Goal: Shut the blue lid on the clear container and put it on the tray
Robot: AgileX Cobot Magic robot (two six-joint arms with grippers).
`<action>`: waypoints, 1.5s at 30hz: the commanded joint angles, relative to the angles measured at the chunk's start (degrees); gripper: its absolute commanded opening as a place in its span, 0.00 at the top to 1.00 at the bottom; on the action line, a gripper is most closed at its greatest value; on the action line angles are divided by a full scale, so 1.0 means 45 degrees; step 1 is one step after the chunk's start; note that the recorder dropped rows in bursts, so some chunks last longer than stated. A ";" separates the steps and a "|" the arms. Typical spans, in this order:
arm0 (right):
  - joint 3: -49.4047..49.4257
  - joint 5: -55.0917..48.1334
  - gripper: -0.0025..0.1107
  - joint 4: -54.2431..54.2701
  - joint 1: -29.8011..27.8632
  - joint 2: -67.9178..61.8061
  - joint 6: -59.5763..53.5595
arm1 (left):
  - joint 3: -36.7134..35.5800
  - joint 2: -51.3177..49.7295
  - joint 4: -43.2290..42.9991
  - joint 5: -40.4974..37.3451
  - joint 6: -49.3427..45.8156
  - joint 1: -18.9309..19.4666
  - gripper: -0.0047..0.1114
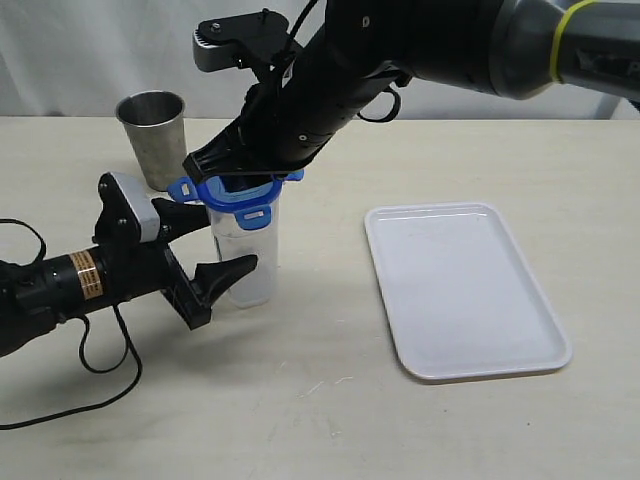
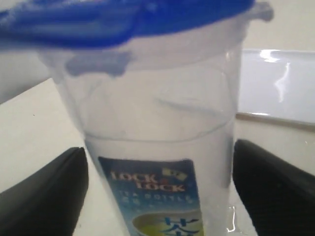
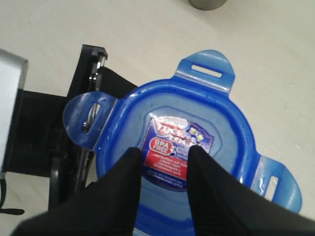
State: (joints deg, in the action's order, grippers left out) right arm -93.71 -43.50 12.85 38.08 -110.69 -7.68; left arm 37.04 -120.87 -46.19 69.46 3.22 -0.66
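Note:
The clear container [image 1: 250, 268] stands upright on the table left of the tray [image 1: 460, 290]. My left gripper [image 1: 228, 240] reaches in from the left, still part open around the container's lower half, one finger on each side [image 2: 160, 162]; its printed label [image 2: 152, 196] faces the left wrist camera. The blue lid [image 1: 240, 193] sits on the container's mouth with its flaps sticking outward. My right gripper [image 1: 240, 172] comes down from above onto the lid. Its two fingertips stand a little apart over the red-and-white sticker [image 3: 177, 140] on the lid [image 3: 226, 128], with nothing between them [image 3: 162, 150].
A grey metal cup [image 1: 153, 135] stands behind the container at the back left. The white tray lies flat to the right, a short gap from the container. The right arm's bulk spans the upper middle. A black cable loops on the table at the front left.

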 commanded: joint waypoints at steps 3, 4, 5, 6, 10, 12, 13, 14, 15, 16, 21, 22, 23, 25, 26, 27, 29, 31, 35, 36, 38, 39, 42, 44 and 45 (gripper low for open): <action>0.0079 -0.0729 0.70 0.0000 -0.0006 -0.0196 -0.0116 | 0.1030 -0.0582 -0.1265 0.0111 0.0873 -0.0076 0.31; 0.0079 -0.0729 0.70 0.0000 -0.0006 -0.0196 -0.0116 | 0.1194 -0.0612 -0.1493 0.0111 0.1055 -0.0076 0.31; 0.0079 -0.0752 0.70 0.0000 -0.0006 -0.0196 -0.0111 | 0.1375 -0.0663 -0.1675 0.0111 0.1160 -0.0076 0.31; 0.0079 -0.0782 0.70 0.0000 -0.0006 -0.0196 -0.0111 | 0.1530 -0.0736 -0.1676 0.0111 0.1325 -0.0076 0.31; 0.0079 -0.0980 0.70 0.0000 -0.0006 -0.0196 -0.0143 | 0.2044 -0.1233 -0.1801 0.0111 0.1659 -0.0076 0.31; 0.0079 -0.1005 0.70 0.0000 -0.0006 -0.0196 -0.0144 | 0.2259 -0.1420 -0.1989 0.0111 0.1742 -0.0076 0.31; 0.0079 -0.1005 0.70 0.0000 -0.0006 -0.0196 -0.0144 | 0.2297 -0.1445 -0.2041 0.0111 0.1789 -0.0103 0.31; 0.0079 -0.1005 0.70 0.0000 -0.0006 -0.0196 -0.0144 | 0.2329 -0.1443 -0.2205 0.0111 0.1827 -0.0103 0.31; 0.0079 -0.1005 0.70 0.0000 -0.0006 -0.0196 -0.0144 | 0.2358 -0.1443 -0.2304 0.0111 0.1827 -0.0103 0.31; 0.0079 -0.1005 0.70 0.0000 -0.0006 -0.0196 -0.0144 | 0.2358 -0.1443 -0.2305 0.0111 0.1827 -0.0103 0.32; 0.0079 -0.1035 0.70 0.0000 -0.0006 -0.0196 -0.0182 | 0.2358 -0.1443 -0.2253 0.0111 0.1774 -0.0103 0.58; 0.0079 -0.1032 0.70 0.0000 -0.0006 -0.0196 -0.0242 | 0.2358 -0.1443 -0.2253 0.0111 0.1774 -0.0103 0.67; 0.0079 -0.1061 0.70 0.0000 -0.0006 -0.0196 -0.0237 | 0.2358 -0.1443 -0.2281 0.0111 0.1774 -0.0080 0.74; 0.0079 -0.1061 0.70 0.0000 -0.0006 -0.0196 -0.0268 | 0.2358 -0.1443 -0.2282 0.0111 0.1774 -0.0080 0.91; 0.0079 -0.1061 0.70 0.0000 -0.0006 -0.0196 -0.0330 | 0.2358 -0.1443 -0.2282 0.0111 0.1774 -0.0080 0.96; 0.0079 -0.1061 0.70 0.0000 -0.0006 -0.0196 -0.0448 | 0.2358 -0.1443 -0.2282 0.0111 0.1736 -0.0080 0.96; 0.0079 -0.0969 0.70 0.0000 -0.0006 -0.0100 -0.0625 | 0.2358 -0.1443 -0.2282 0.0111 0.1736 -0.0054 0.96; -0.0030 -0.0950 0.70 0.0000 -0.0006 0.0078 -0.0922 | 0.2358 -0.1443 -0.2282 0.0111 0.1736 0.0030 0.96; -0.0589 -0.1071 0.65 0.0000 0.0010 0.0426 -0.1244 | 0.2358 -0.1443 -0.2282 0.0111 0.1955 0.0175 0.96; -0.0823 -0.1135 0.62 0.0036 0.0010 0.0512 -0.1545 | 0.2358 -0.1443 -0.2282 0.0111 0.1955 0.0175 0.96; -0.1189 -0.1380 0.58 0.0252 0.0010 0.0659 -0.2358 | 0.2358 -0.1443 -0.2342 0.0111 0.1955 0.0171 0.96; -0.1391 -0.1576 0.56 0.0435 0.0010 0.0752 -0.2977 | 0.2358 -0.1443 -0.2393 0.0111 0.1904 0.0171 0.96; -0.2110 -0.2332 0.55 0.0828 0.0010 0.1073 -0.4421 | 0.2377 -0.1418 -0.2591 0.0111 0.1872 0.0171 0.96; -0.2411 -0.2589 0.55 0.0858 0.0010 0.1335 -0.4742 | 0.2500 -0.1342 -0.3038 0.0111 0.1929 0.0171 0.96; -0.2600 -0.2845 0.55 0.0858 0.0010 0.1474 -0.4976 | 0.2555 -0.1231 -0.3304 0.0111 0.1956 0.0171 0.96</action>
State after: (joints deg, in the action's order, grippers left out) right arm -103.52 -53.84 16.16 38.08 -105.90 -26.40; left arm 47.73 -127.25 -58.29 69.56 11.76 -0.04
